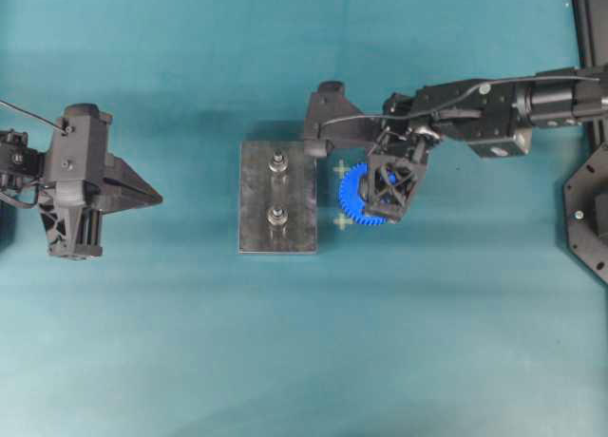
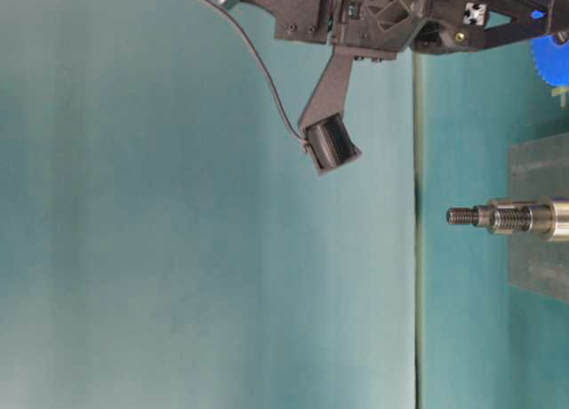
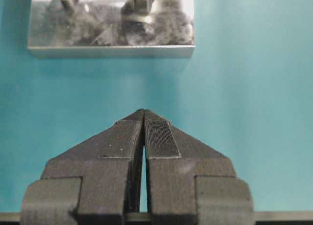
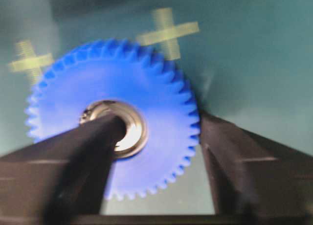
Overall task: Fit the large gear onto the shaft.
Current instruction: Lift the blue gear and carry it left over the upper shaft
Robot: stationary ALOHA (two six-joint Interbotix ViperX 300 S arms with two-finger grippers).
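Writing: no brand, label or readable text shows on any part; the only marks are two pale yellow crosses (image 1: 342, 170) on the tabletop (image 1: 190, 361), just to the overhead view's right of the steel plate.
Steel plate (image 1: 277, 198): grey rectangle lying flat on the teal tabletop, carrying two upright silver pegs, each with a collar at its base.
Shaft (image 1: 278, 161): both pegs look alike, one toward the plate's far end and the other peg (image 1: 277, 216) toward its near end; which one is meant cannot be told. Both are bare.
Large gear (image 1: 366, 196): bright blue, toothed, just off the plate's right edge in the overhead view, beside the two crosses and not on either peg. The right wrist view shows its silver bearing hub (image 4: 124, 129).
Right end effector (image 1: 394, 192): grasping the large gear, one finger (image 4: 93, 151) across the hub face and the other finger against the toothed rim. Whether the gear touches the tabletop cannot be told.
Left end effector (image 1: 152, 198): clenched on nothing, tips pressed together, well apart from the plate on its left side and pointing toward it.
Hard to make out: the right wrist view is motion-blurred; much of the gear is hidden beneath the end effector from overhead; the table-level view cuts off the plate and shows only a sliver of gear.
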